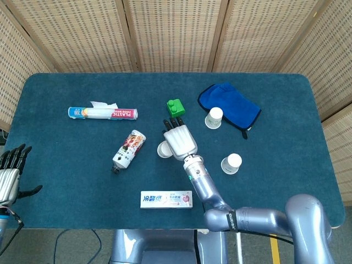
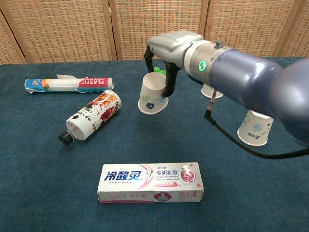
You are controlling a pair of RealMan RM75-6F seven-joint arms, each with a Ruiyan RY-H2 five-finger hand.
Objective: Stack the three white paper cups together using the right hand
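Note:
My right hand (image 1: 179, 140) (image 2: 171, 46) grips an upside-down white paper cup (image 2: 152, 94) (image 1: 163, 148) with a flower print by its upper part. The cup hangs tilted above the table, near its middle. A second upside-down cup (image 1: 231, 163) (image 2: 255, 128) stands on the table to the right. The third cup (image 1: 214, 117) (image 2: 212, 90) stands further back at the edge of the blue mitt (image 1: 231, 104), partly hidden behind my arm in the chest view. My left hand (image 1: 10, 170) hovers at the table's left edge, fingers apart, holding nothing.
A printed bottle (image 1: 128, 149) (image 2: 91, 117) lies left of the held cup. A toothpaste box (image 1: 166, 199) (image 2: 149, 182) lies at the front. A roll of plastic wrap (image 1: 103, 113) (image 2: 70, 83) is at the back left, and a green block (image 1: 175, 106) stands behind the hand.

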